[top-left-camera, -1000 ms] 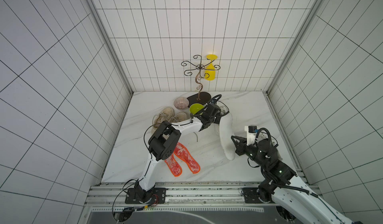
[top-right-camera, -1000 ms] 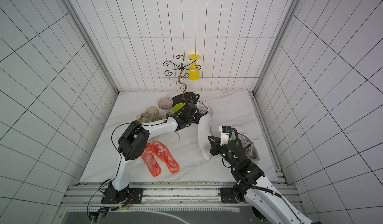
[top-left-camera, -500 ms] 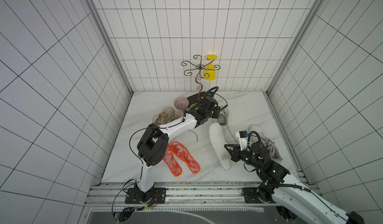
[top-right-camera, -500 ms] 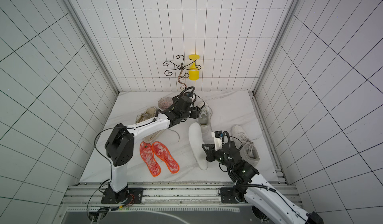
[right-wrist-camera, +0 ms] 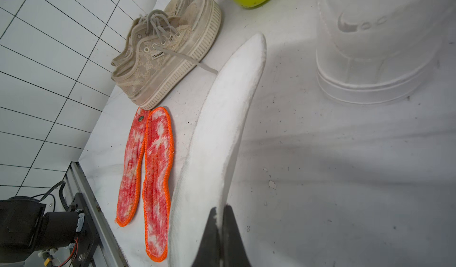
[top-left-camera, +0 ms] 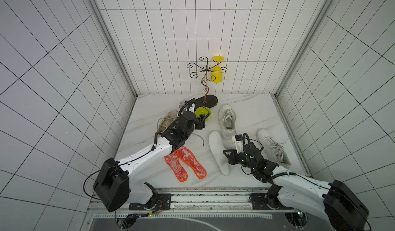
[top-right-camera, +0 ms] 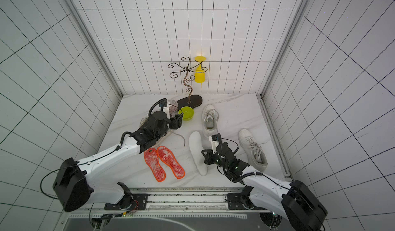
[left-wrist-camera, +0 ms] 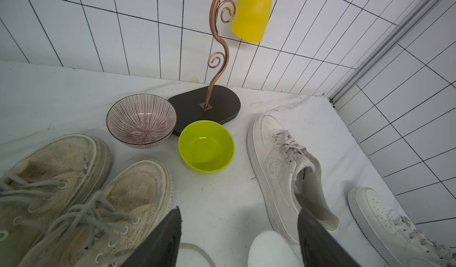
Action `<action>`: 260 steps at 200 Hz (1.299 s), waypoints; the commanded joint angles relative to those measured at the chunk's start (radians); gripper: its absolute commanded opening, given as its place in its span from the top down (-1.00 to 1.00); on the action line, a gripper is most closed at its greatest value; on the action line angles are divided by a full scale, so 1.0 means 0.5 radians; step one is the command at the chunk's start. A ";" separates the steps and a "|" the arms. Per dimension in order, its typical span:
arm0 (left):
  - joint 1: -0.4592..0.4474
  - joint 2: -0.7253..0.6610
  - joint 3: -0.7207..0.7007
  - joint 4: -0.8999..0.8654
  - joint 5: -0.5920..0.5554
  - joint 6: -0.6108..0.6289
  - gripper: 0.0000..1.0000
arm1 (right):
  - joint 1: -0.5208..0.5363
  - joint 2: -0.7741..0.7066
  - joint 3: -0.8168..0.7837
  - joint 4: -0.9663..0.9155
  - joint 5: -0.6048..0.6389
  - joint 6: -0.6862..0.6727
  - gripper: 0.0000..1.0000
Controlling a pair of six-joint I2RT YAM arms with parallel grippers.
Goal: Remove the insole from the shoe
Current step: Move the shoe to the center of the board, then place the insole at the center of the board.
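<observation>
Pinching the insole [right-wrist-camera: 217, 130], the right end effector [right-wrist-camera: 220, 211] hides its edge.

The insole [top-left-camera: 214, 146] sits just before the shoe [top-left-camera: 227, 121], between the paired insoles [top-left-camera: 191, 162] at left and a second shoe [top-left-camera: 272, 147] at right.

Your black left gripper [left-wrist-camera: 238, 241] stands wide open, its arm stretched forward. Your right gripper [right-wrist-camera: 220, 211] is clamped on the edge of the white foam insole [right-wrist-camera: 222, 120].
</observation>
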 commanded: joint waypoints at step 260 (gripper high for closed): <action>0.137 -0.103 -0.205 0.216 -0.101 -0.028 -0.51 | 0.538 0.649 0.680 -0.604 0.496 -0.182 -0.07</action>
